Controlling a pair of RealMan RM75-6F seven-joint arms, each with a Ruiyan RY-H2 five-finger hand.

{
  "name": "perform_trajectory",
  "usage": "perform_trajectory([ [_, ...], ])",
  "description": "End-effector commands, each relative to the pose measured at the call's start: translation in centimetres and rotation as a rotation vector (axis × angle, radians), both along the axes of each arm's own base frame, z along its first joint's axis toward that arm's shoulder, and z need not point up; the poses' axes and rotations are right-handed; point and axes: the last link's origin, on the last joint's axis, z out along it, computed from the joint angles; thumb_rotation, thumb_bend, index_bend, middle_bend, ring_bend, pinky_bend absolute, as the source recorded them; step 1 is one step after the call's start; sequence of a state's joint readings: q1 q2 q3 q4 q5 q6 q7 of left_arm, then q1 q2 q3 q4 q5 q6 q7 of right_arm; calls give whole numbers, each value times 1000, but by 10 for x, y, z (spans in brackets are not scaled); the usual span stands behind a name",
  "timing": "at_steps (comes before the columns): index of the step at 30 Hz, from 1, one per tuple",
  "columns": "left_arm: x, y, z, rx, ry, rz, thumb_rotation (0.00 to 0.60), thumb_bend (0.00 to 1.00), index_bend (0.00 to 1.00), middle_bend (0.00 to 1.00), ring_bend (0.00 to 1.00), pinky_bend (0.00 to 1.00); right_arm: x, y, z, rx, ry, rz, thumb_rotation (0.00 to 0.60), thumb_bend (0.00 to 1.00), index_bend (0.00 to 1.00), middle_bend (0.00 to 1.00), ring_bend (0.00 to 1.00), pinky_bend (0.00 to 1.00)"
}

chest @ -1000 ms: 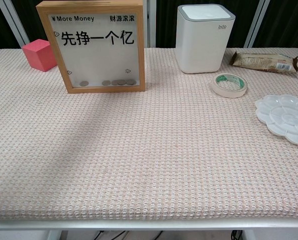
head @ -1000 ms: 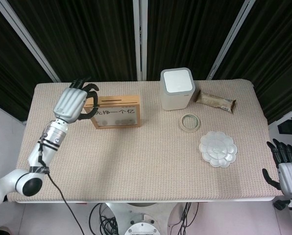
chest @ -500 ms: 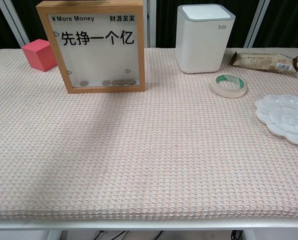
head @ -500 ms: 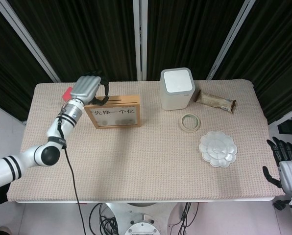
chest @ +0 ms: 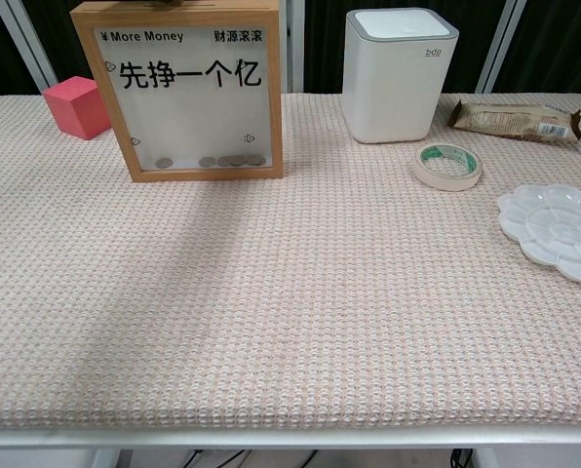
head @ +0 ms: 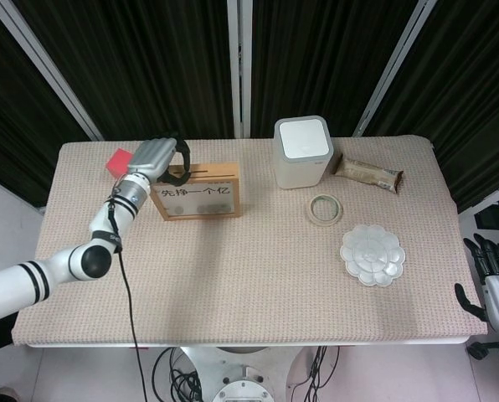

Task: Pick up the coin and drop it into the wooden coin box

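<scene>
Where readable, "More Money" coin box [chest: 191, 97]

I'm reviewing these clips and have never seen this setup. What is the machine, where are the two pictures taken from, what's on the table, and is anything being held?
It is a two-armed robot with human-like hands, steered by a person. The head view looks down on the table; the chest view looks across it from the front.

The left hand is over the top of the wooden coin box, fingers curled; whether it holds a coin is not visible. The right hand waits off the table's edge, fingers apart, holding nothing.

Also on the table: a pink cube, a white bin, a snack wrapper, a tape roll and a white palette. Coins lie inside the box.
</scene>
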State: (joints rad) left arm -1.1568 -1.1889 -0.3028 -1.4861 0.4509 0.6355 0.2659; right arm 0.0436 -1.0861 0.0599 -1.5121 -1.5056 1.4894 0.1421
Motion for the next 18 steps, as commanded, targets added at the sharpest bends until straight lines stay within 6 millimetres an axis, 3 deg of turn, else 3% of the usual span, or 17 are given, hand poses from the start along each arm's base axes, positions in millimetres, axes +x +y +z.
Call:
perform_trajectory([
  [1,1,0,0,0,2,0,600,415,633,262,56,85,0,0,0,0,1,-1,600,357,0,0,0,0],
  [6,0,0,-2,-3,5,-1,600,415,609,262,57,83,0,0,0,1,3,-3,600,358,0,0,0,0],
  [13,-1,1,1,4,-6,-6,600,415,331,249,56,77,0,0,0,0,4,-6,600,357,0,0,0,0],
  [18,3,-2,5,6,-43,-15,600,415,221,244,56,74,1,-1,-1,3,4,-2,600,358,0,0,0,0],
])
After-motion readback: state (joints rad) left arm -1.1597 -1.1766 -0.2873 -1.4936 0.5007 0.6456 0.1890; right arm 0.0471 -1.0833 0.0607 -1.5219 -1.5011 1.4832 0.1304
